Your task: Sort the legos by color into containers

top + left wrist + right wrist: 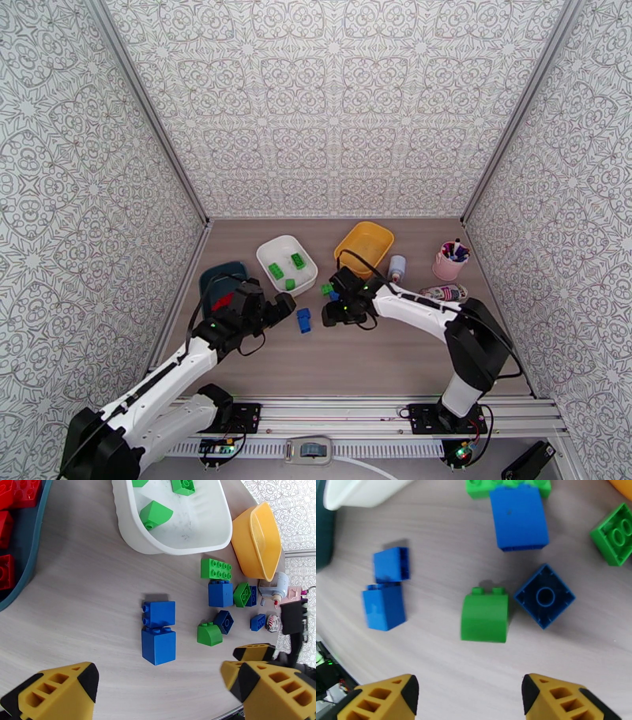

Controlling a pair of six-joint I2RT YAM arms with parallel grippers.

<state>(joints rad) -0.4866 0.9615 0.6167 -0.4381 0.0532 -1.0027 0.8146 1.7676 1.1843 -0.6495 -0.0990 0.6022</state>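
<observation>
The legos fall into three groups. Red bricks (8, 570) lie in the teal tray (213, 278) near the table's left edge, and green bricks (298, 260) lie in the white tray (265, 254) just beside it, nearer the far edge. The rest lie loose on the middle of the table: a blue pair (158, 632) lying end to end, and a mixed cluster that includes a curved green brick (485, 616) and an upturned blue brick (544, 595) touching at a corner. The yellow tray (363, 247), toward the far edge, appears to hold nothing yet. Judge the sort as partly done: red looks finished, green is started, and blue is not begun. The left gripper (160, 677) hovers over the blue pair with its jaws wide apart and nothing between them. The right gripper (468, 689) hangs above the curved green brick, its jaws also apart and gripping nothing.
</observation>
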